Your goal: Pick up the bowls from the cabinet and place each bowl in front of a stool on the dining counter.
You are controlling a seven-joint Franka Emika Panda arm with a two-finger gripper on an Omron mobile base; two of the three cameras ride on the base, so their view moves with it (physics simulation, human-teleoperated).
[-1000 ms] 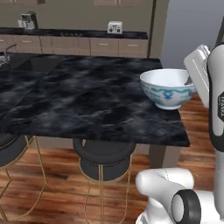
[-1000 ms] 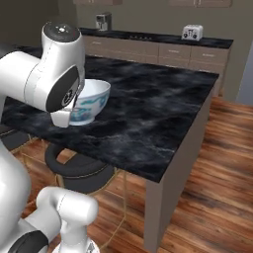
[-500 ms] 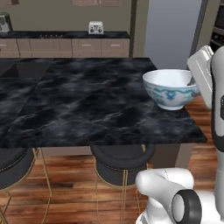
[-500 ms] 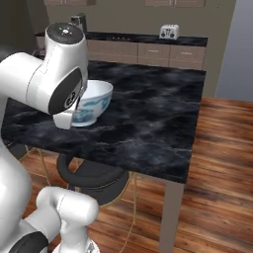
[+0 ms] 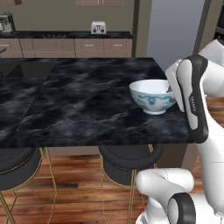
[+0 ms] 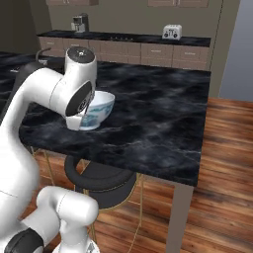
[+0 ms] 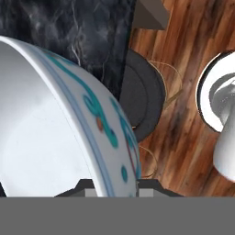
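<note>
One white porcelain bowl with blue-green pattern [image 5: 152, 97] is clamped at its rim by the hand [image 7: 117, 186], seemingly just above the black marble tabletop [image 5: 83, 105]; two round black stools [image 5: 129, 161] stand below.

White arm bent forward, hand [image 7: 114, 190] pointing down, closed, fingers pinching a rim

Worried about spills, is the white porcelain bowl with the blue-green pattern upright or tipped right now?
Upright. The white porcelain bowl with the blue-green pattern has its rim level and opening facing up over the black marble-veined dining counter; its interior looks empty.
</note>
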